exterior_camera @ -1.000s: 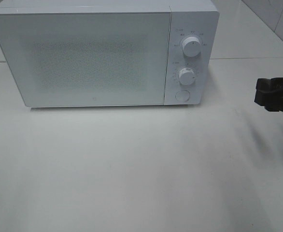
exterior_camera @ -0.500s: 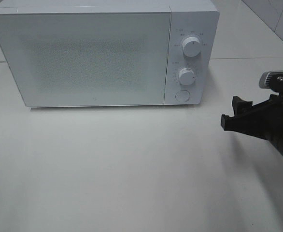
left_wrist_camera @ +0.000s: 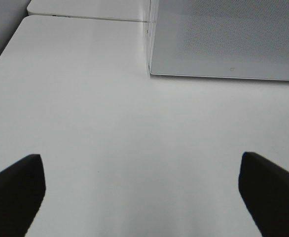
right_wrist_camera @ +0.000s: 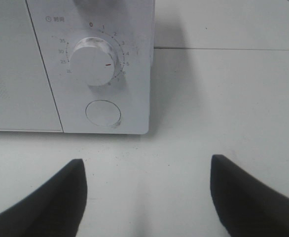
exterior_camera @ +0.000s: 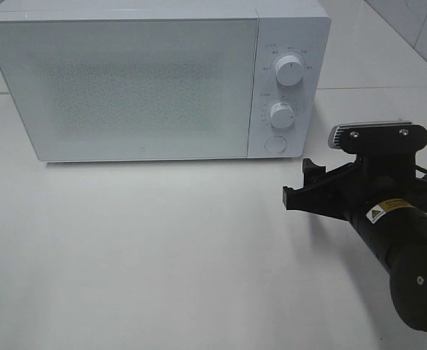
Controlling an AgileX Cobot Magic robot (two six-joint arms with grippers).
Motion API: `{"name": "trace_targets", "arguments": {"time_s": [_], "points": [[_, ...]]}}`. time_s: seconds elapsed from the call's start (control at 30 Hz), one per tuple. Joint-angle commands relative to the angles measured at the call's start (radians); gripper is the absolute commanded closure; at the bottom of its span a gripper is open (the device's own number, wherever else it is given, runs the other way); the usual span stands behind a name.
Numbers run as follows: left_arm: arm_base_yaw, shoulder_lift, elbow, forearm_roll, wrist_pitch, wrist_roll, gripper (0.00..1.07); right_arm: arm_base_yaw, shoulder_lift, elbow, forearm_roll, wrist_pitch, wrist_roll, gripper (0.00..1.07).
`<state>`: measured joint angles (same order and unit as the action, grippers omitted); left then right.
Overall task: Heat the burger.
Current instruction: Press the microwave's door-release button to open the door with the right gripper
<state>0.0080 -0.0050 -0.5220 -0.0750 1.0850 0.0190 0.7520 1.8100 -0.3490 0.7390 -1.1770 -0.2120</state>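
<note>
The burger is out of view. A white microwave [exterior_camera: 140, 87] stands at the back of the table with its door shut; its frosted door hides the inside. My right gripper [exterior_camera: 302, 182] hovers open and empty just in front and to the right of the control panel. In the right wrist view its fingers [right_wrist_camera: 55, 197] frame bare table below the lower knob [right_wrist_camera: 92, 60] and the round door button [right_wrist_camera: 103, 113]. My left gripper [left_wrist_camera: 143, 197] shows only in the left wrist view, open and empty over bare table, in front of the microwave's left corner [left_wrist_camera: 152, 69].
The control panel carries an upper knob [exterior_camera: 289, 71], a lower knob [exterior_camera: 280, 114] and a round button [exterior_camera: 275, 144]. The white table [exterior_camera: 162, 248] stretches in front of the microwave. A seam in the surface [exterior_camera: 374, 89] runs behind it on the right.
My right arm has come in from the right edge, moving left and forward to a spot just below the microwave's control panel. The microwave stays shut.
</note>
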Motion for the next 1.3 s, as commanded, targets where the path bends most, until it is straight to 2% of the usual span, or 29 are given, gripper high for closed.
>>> {"name": "trace_targets", "arguments": {"time_s": [0.03,0.23,0.33,0.4,0.5,0.57,0.67,0.73,0.83,0.9,0.97,1.0,1.1,1.17,1.3], "points": [[0.002,-0.007,0.004,-0.011,-0.013,-0.002,0.06,0.002,-0.001,-0.008,0.002,-0.015,0.002,0.41],[0.002,-0.007,0.004,-0.011,-0.013,-0.002,0.06,0.002,-0.001,-0.008,0.002,-0.015,0.066,0.44],[0.002,-0.007,0.004,-0.011,-0.013,-0.002,0.06,0.002,-0.001,-0.008,0.002,-0.015,0.151,0.5],[0.002,-0.007,0.004,-0.011,-0.013,-0.002,0.06,0.002,-0.001,-0.008,0.002,-0.015,0.257,0.63],[0.002,-0.007,0.004,-0.011,-0.013,-0.002,0.06,0.002,-0.001,-0.008,0.002,-0.015,0.26,0.67],[0.002,-0.007,0.004,-0.011,-0.013,-0.002,0.06,0.002,-0.001,-0.008,0.002,-0.022,0.254,0.84],[0.002,-0.007,0.004,-0.011,-0.013,-0.002,0.06,0.002,-0.001,-0.009,0.002,-0.027,0.257,0.87],[0.002,-0.007,0.004,-0.011,-0.013,-0.002,0.06,0.002,-0.002,-0.02,0.001,-0.046,0.292,0.97],[0.002,-0.007,0.004,-0.011,-0.013,-0.002,0.06,0.002,-0.002,-0.026,0.001,-0.042,0.314,0.98],[0.002,-0.007,0.004,-0.011,-0.013,-0.002,0.06,0.002,-0.002,-0.053,-0.017,-0.028,0.48,0.99],[0.002,-0.007,0.004,-0.011,-0.013,-0.002,0.06,0.002,-0.002,-0.061,-0.033,-0.02,0.544,0.99],[0.002,-0.007,0.004,-0.011,-0.013,-0.002,0.06,0.002,-0.002,-0.072,-0.054,-0.008,0.674,0.99],[0.002,-0.007,0.004,-0.011,-0.013,-0.002,0.06,0.002,-0.002,-0.075,-0.066,-0.006,0.751,0.99],[0.002,-0.007,0.004,-0.011,-0.013,-0.002,0.06,0.002,-0.002,-0.075,-0.083,-0.004,1.004,1.02],[0.002,-0.007,0.004,-0.011,-0.013,-0.002,0.06,0.002,-0.002,-0.075,-0.083,0.001,1.121,1.07]]}}
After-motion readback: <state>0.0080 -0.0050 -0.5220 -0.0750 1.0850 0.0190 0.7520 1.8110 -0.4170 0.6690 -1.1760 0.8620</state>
